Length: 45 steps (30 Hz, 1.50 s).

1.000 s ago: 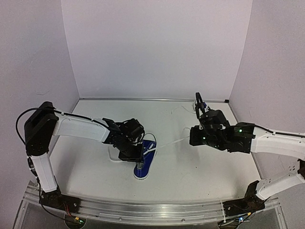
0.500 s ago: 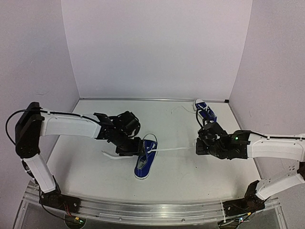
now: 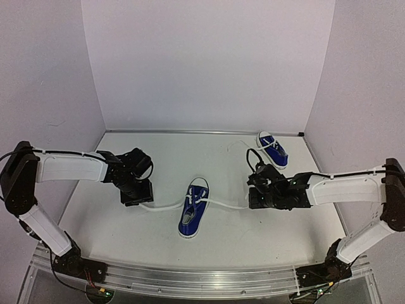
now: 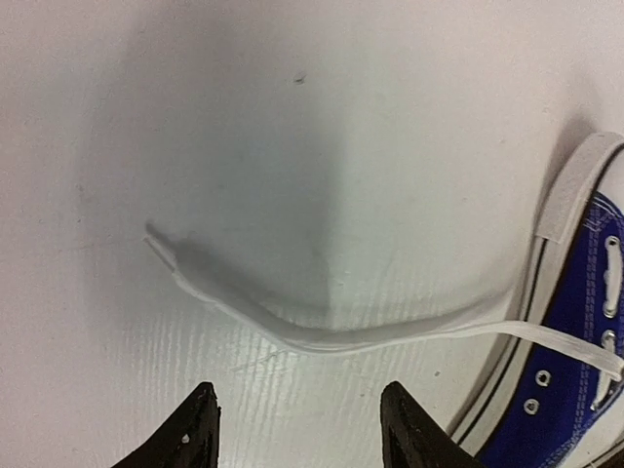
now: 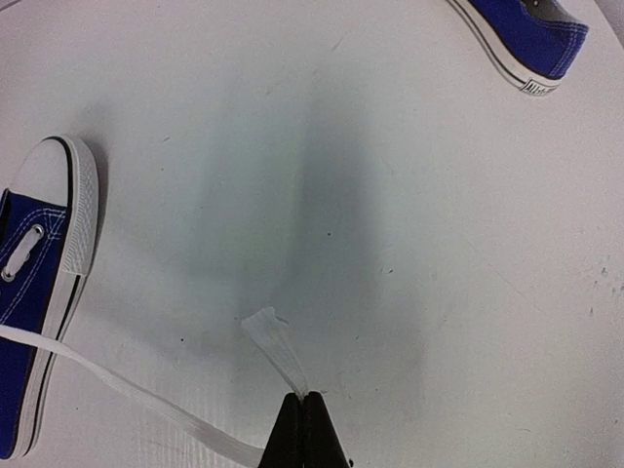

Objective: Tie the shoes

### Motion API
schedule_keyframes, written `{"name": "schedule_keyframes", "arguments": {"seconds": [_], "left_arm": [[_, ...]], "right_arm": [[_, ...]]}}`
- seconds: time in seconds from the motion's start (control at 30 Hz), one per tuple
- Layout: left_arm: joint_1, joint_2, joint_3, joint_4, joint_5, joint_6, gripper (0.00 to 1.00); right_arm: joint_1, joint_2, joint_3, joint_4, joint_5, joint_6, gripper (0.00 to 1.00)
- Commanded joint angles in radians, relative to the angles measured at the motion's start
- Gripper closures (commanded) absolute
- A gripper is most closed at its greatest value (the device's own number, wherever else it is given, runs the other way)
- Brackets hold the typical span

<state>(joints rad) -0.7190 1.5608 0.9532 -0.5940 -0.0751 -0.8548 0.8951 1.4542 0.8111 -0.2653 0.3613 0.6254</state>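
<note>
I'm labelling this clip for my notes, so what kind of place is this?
Probably a robotics lab test cell: two arms bolted to a metal rail, plain blank walls boxing in a white table, and only two blue sneakers laid out.

i see the near shoe (image 3: pixel 193 214) in deep blue canvas, with a white toe cap and a white sole edged by a thin black line. the far shoe (image 3: pixel 274 152) matches. the lace (image 4: pixel 331 338) is plain white on the off-white table (image 3: pixel 240 244). the left arm (image 3: pixel 69 168) and right arm (image 3: pixel 345 188) are white with black joints.
</note>
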Motion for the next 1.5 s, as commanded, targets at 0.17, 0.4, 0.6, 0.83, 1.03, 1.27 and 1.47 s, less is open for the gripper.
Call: {"name": "schedule_keyframes", "arguments": {"seconds": [0.17, 0.4, 0.6, 0.83, 1.03, 1.27, 1.47], "left_arm": [[0.019, 0.06, -0.061, 0.05, -0.081, -0.134, 0.4], [0.023, 0.137, -0.021, 0.094, -0.111, -0.147, 0.34], [0.024, 0.207, -0.017, 0.13, -0.087, -0.161, 0.29], [0.026, 0.246, -0.019, 0.159, -0.044, -0.156, 0.34], [0.025, 0.284, 0.01, 0.177, -0.023, -0.063, 0.92], [-0.017, 0.295, 0.069, 0.231, 0.011, 0.085, 1.0], [-0.092, 0.229, -0.004, 0.362, 0.128, 0.142, 1.0]], "right_arm": [[-0.003, 0.118, 0.062, 0.101, -0.093, 0.001, 1.0], [-0.002, 0.158, 0.083, 0.109, -0.094, -0.003, 1.0], [-0.003, 0.17, 0.084, 0.109, -0.088, -0.008, 1.0], [-0.002, 0.199, 0.099, 0.11, -0.09, -0.015, 1.0], [-0.01, 0.237, 0.128, 0.111, -0.093, -0.03, 1.0], [-0.032, 0.338, 0.179, 0.157, -0.154, -0.064, 1.0], [-0.052, 0.433, 0.273, 0.217, -0.249, -0.165, 1.0]]}}
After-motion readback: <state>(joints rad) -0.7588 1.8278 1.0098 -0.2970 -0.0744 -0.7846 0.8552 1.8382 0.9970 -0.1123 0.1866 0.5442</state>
